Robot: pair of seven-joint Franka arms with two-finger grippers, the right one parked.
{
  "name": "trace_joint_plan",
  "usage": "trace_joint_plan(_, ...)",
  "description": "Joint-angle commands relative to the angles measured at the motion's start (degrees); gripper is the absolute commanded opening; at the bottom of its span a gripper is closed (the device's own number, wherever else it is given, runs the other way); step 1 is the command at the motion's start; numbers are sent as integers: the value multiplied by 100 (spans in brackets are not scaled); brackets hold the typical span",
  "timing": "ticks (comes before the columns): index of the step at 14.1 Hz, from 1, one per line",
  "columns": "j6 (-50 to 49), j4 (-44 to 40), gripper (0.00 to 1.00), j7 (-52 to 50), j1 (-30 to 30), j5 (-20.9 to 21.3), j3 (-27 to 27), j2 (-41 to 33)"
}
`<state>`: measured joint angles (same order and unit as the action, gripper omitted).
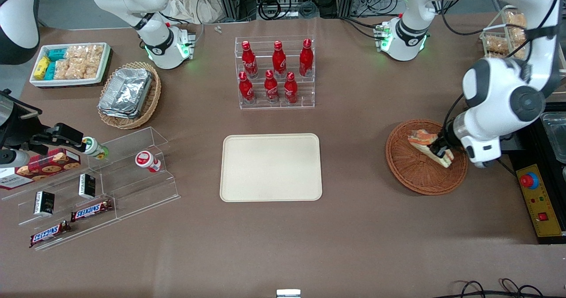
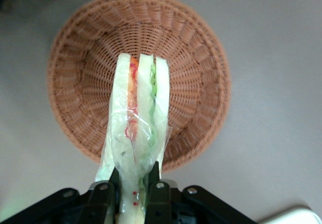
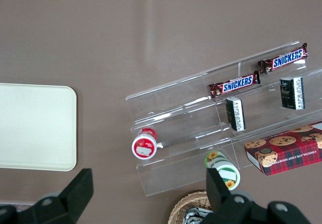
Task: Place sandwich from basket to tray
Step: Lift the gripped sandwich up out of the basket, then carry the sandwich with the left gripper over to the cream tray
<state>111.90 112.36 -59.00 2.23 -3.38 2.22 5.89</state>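
Bare table (image 1: 353,156) lies between the hand (image 1: 440,150) and the tray (image 1: 271,167).

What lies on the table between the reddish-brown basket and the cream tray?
Nothing: the front view shows bare brown tabletop between basket and tray; the gripper grips the sandwich.

**Count of what's on your table**

You have 6 red bottles (image 1: 274,72) in 1 clear rack (image 1: 276,101), 2 Snickers bars (image 1: 90,209), 2 small black packets (image 1: 44,202), 2 capped cups (image 1: 148,161), 1 cookie box (image 1: 46,165), and 1 stepped clear shelf (image 1: 132,192). You also have 2 wicker baskets (image 1: 411,170), 1 tray (image 1: 271,167), 1 sandwich (image 1: 429,145), 1 snack bin (image 1: 68,82) and 1 gripper (image 1: 440,150) over the basket.
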Motion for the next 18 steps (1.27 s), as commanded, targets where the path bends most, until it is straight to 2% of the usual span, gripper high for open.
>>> trace_joint_plan(1, -887, -968, 0, -68, 49, -23, 41, 114)
trace_joint_plan(3, -1082, -1382, 0, -51, 49, -23, 85, 140)
trace_joint_plan(5, -1415, -1699, 0, 587, 49, -75, 120, 149)
trace_joint_plan(8, -1434, -1841, 1, 855, 66, -505, 269, 158)
trace_joint_plan(10, -1399, -2103, 1, 828, 163, -349, 698, 307)
trace_joint_plan(11, -1399, -2235, 2, 820, 250, -69, 857, 395)
trace_joint_plan(12, -1399, -2306, 7, 811, 364, 177, 972, 448)
trace_joint_plan(13, -1390, -2359, 10, 811, 487, 223, 1025, 535)
trace_joint_plan(15, -1250, -2412, 5, 811, 821, 197, 1061, 676)
trace_joint_plan(18, -1022, -2412, 4, 846, 1471, 259, 1061, 1106)
